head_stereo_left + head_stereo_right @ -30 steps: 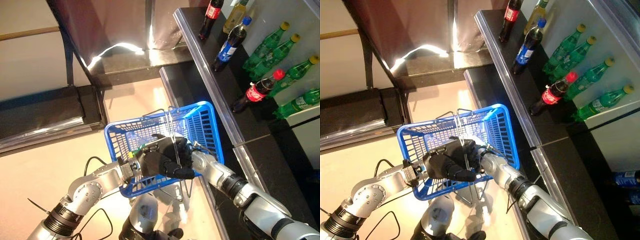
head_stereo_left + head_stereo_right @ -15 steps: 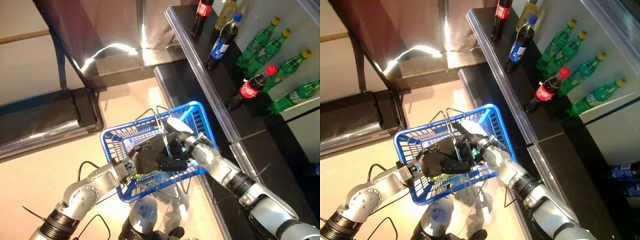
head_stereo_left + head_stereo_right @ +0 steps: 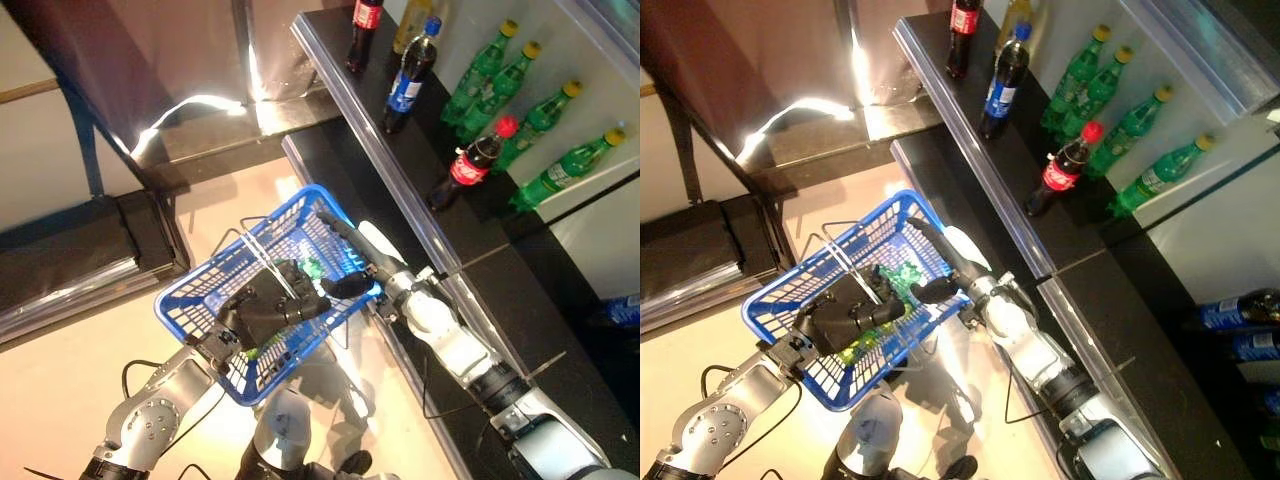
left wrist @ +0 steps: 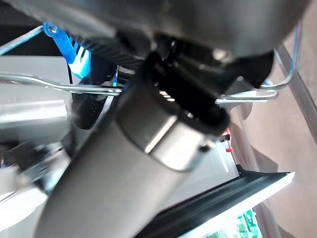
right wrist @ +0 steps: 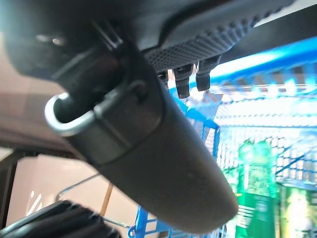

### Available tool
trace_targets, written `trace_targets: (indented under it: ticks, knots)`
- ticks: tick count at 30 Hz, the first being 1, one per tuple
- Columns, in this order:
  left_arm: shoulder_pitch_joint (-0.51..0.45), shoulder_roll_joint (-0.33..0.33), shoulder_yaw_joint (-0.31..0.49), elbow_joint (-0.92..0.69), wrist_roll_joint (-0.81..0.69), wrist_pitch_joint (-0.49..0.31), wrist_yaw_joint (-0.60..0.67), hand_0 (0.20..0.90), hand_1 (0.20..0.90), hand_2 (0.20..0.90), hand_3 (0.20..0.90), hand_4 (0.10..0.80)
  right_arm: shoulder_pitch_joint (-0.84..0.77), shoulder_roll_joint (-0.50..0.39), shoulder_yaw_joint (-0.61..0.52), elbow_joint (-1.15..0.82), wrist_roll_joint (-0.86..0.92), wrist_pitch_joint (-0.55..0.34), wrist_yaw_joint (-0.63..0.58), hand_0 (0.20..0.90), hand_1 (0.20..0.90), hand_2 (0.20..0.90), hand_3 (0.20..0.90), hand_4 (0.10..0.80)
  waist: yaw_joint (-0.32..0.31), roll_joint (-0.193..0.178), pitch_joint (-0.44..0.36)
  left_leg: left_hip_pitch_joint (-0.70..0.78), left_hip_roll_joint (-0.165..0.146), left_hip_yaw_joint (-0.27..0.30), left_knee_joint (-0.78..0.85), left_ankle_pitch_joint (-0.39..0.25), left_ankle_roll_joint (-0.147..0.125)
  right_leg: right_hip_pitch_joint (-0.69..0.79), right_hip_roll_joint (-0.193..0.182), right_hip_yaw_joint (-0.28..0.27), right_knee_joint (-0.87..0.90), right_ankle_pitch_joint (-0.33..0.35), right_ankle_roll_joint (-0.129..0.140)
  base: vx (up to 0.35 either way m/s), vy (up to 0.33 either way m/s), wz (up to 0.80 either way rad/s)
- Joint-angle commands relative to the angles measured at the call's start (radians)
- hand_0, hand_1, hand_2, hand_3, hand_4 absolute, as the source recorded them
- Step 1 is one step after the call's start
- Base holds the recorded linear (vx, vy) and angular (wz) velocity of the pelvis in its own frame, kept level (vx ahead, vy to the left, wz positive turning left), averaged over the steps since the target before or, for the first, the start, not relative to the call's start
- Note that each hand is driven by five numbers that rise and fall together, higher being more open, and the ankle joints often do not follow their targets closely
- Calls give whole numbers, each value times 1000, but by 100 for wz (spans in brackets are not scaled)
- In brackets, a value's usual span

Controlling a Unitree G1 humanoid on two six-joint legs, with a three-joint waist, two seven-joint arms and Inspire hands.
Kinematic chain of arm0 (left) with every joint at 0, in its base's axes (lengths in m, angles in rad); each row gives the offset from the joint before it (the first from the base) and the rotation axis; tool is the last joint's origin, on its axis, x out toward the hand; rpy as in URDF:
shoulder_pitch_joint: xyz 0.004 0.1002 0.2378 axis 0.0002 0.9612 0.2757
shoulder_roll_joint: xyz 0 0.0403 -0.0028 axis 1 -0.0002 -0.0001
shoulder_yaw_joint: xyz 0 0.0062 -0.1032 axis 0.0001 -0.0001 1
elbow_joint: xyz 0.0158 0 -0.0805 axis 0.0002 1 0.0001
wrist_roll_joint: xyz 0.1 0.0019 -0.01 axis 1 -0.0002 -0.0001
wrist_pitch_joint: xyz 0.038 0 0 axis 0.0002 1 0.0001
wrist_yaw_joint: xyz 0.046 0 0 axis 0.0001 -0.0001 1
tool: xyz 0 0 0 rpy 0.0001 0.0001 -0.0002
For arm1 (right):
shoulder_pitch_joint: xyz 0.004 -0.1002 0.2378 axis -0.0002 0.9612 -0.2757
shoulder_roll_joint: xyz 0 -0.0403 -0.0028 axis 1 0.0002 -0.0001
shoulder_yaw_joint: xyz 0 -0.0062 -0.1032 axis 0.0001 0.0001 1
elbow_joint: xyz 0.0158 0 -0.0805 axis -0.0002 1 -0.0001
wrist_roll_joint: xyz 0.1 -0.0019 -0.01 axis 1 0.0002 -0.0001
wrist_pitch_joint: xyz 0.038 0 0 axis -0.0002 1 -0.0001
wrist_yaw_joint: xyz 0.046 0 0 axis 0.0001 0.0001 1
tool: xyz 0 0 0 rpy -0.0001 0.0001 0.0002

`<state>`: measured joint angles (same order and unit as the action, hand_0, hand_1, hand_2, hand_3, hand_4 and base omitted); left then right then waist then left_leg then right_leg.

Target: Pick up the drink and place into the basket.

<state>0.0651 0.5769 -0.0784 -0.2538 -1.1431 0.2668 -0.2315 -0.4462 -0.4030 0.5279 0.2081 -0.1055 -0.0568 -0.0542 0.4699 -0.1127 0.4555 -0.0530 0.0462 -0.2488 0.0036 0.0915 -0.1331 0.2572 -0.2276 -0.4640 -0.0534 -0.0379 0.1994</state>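
Left eye view: the left hand point(image 3: 268, 305) is curled round the wire handle of the blue basket point(image 3: 195, 320). A green bottle point(image 3: 318, 268) lies inside, at two o'clock from that hand.

Right eye view: the right hand point(image 3: 940, 288), fingers relaxed and empty, sits at the basket's rim, nearer the bottle.

Right wrist view: the bottle lies on the basket floor.

Shelf bottles point(image 3: 1066, 170) stand at one o'clock, on the black shelf.

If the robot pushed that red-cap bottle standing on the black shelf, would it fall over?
Probably. The red-cap bottle is tall and narrow and stands upright on the black shelf, so a push near its top would likely tip it. Being round, it would probably roll then. It looks full, so likely heavy for its size.
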Motion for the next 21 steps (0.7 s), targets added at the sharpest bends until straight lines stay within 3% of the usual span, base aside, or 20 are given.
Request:
trace_targets:
  ticks: [1, 21]
  knots:
    - [-118, -170, 26, -184, -64, -331, -138, 300, 300, 300, 200, 100, 91, -8, 57, -25, 55, -131, -84, 900, 900, 900, 900, 800, -71, 68, -404, 74, 25, 0, -91, 1, 21, -3, 18, -40, 44, 0, -47, 6, 40, -18]
    - [-30, -206, 138, 73, 106, -458, -1, 300, 300, 300, 200, 100, 338, -86, -131, -126, 130, -207, -69, 900, 900, 900, 900, 800, -288, 106, -413, 81, 82, 298, -91, -10, 17, -58, -17, 37, -30, 79, -10, -9, 14, -32]
